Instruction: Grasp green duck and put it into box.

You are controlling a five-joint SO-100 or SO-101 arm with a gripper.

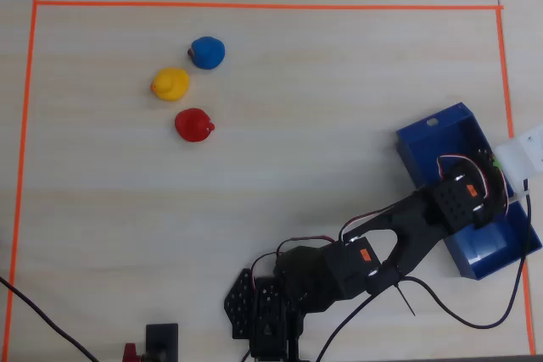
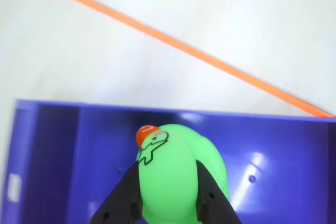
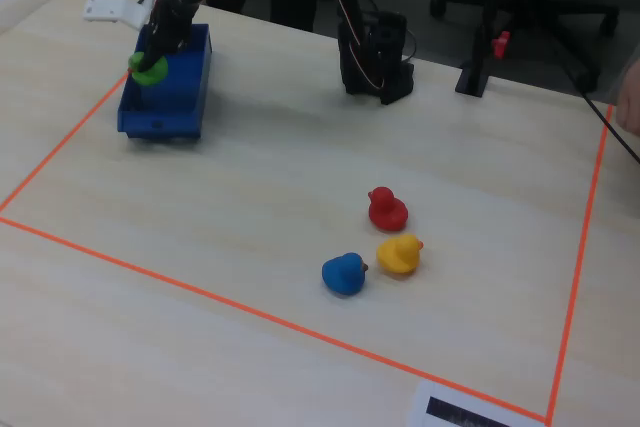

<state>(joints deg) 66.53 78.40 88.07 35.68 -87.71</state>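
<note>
The end effector is clamped on the green duck, its two black fingers pressing the toy's flanks in the wrist view, with the orange beak toward twelve o'clock. The duck hangs above the inside of the box, whose blue floor fills the lower half of that view; whether the duck touches the floor cannot be told. In the fixed view the duck shows at the box's nine o'clock wall, seemingly just above the rim. So the pick-up and the carry look done, and what appears to be left is letting go, perhaps after a small descent, and then pulling the arm clear. In the overhead view the arm reaches from its base at the bottom edge out toward two o'clock, elbow bent, with the wrist over the box near the orange tape line at three o'clock. The blue duck, yellow duck and red duck sit clustered well apart on the surface, toward ten o'clock.
</note>
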